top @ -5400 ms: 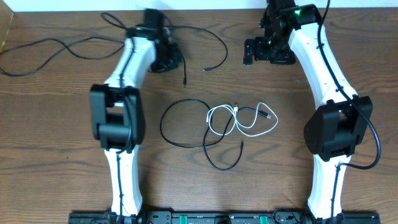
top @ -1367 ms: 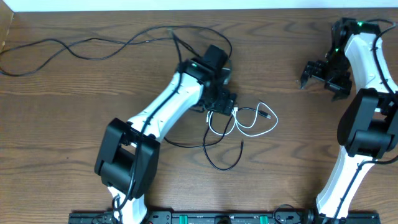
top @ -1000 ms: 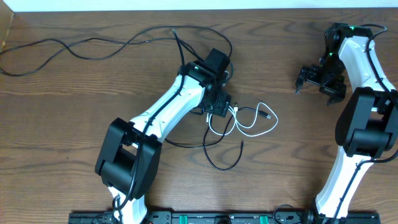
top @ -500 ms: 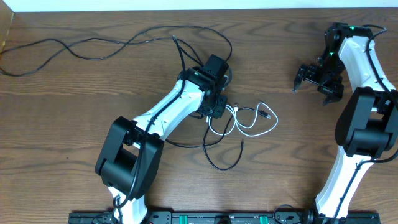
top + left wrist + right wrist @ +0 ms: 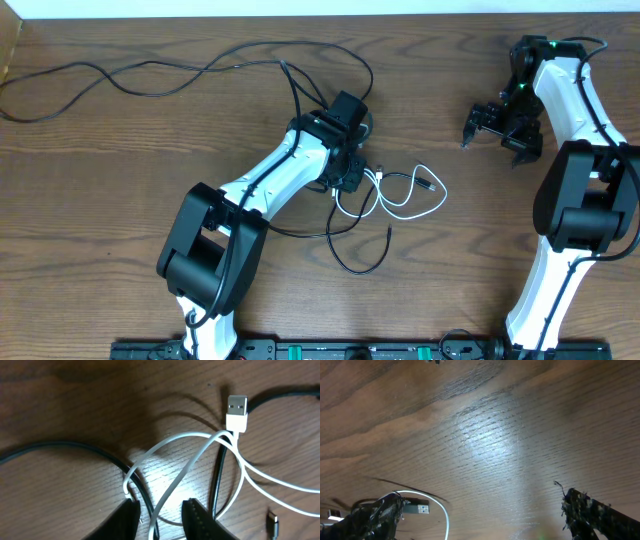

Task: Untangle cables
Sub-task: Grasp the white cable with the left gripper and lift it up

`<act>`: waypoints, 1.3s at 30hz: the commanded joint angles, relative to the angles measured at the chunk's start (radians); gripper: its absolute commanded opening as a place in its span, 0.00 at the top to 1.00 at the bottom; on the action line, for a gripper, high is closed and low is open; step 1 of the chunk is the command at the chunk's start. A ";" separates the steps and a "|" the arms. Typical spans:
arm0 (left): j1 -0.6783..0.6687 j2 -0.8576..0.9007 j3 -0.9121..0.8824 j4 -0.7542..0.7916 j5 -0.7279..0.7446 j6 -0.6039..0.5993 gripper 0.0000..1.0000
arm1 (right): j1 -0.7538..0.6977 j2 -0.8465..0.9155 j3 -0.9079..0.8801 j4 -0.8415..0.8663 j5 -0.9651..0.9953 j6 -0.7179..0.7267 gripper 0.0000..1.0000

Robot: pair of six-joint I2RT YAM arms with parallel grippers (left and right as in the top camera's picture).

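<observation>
Occlusion first: your overhead view cuts the left end of the long thin black cable (image 5: pixel 90 66) at the frame edge. It snakes along the far side of the brown wooden table (image 5: pixel 90 200) and goes under the left arm. That arm also hides the tangle's left crossings, mid-table. Left gripper (image 5: pixel 161 510) is down there, jaws drawn narrow but gapped, astride a strand of the short white USB cable (image 5: pixel 237 419) and a black strand. The gap is wider than both, so you can't call contact. Second thin black cable (image 5: pixel 356 270) loops toward the near edge, partly under the left arm. Bare wood lies right of the tangle. Right gripper (image 5: pixel 480 502) hovers far right, jaws spread wide, holding nothing.
</observation>
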State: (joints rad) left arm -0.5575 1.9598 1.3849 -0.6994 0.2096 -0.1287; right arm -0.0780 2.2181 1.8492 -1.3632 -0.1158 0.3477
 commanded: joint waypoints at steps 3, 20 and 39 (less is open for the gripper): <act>-0.005 0.007 0.001 -0.008 0.015 0.005 0.92 | 0.002 -0.007 -0.006 0.002 -0.002 -0.013 0.01; -0.002 -0.491 0.155 0.136 0.385 -0.072 0.93 | 0.024 -0.007 -0.006 0.003 -0.003 -0.013 0.01; 0.113 -0.682 0.155 0.370 0.171 -0.338 0.93 | 0.065 -0.007 -0.006 0.003 -0.086 -0.110 0.01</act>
State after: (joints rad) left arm -0.4690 1.3224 1.5322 -0.3561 0.3977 -0.3962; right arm -0.0109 2.2181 1.8488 -1.3632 -0.1883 0.2531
